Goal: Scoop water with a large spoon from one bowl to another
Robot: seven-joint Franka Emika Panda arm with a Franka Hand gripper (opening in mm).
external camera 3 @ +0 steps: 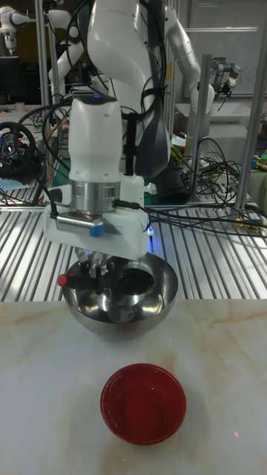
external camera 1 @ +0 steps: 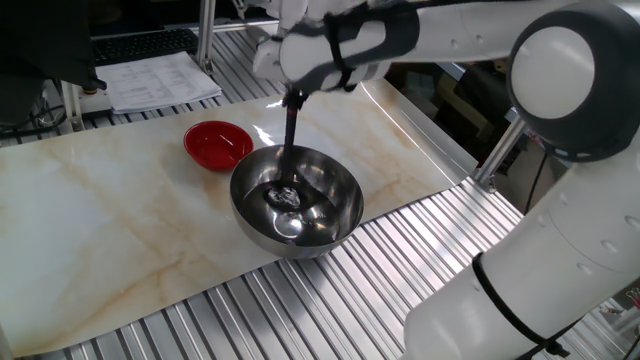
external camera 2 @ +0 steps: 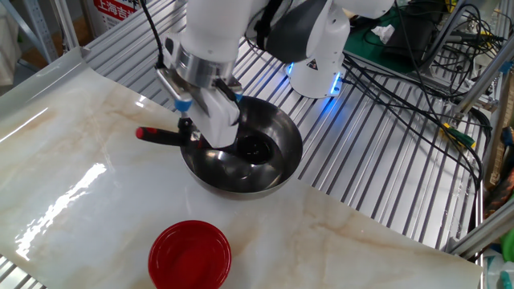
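Observation:
My gripper (external camera 1: pixel 293 97) is shut on the large spoon, a black ladle (external camera 1: pixel 289 150), and holds it over the big steel bowl (external camera 1: pixel 340 215). The ladle's handle runs steeply down and its round scoop (external camera 1: pixel 283 195) sits low inside the bowl, above the shiny bottom. Any water shows only as glints. In the other fixed view the gripper (external camera 2: pixel 190 132) holds the handle, whose red end (external camera 2: pixel 140 132) sticks out left of the steel bowl (external camera 2: pixel 287 136). The small red bowl (external camera 1: pixel 217 143) (external camera 2: pixel 189 255) stands apart on the marble board. The tall fixed view shows gripper (external camera 3: pixel 96 274), steel bowl (external camera 3: pixel 119 315) and red bowl (external camera 3: pixel 143 403).
The marble board (external camera 1: pixel 100 220) lies on a ribbed metal table (external camera 1: pixel 330 300). Papers (external camera 1: pixel 160 80) lie at the back left. Cables (external camera 2: pixel 426 72) trail at the right, and the robot base (external camera 2: pixel 317 48) stands behind the steel bowl.

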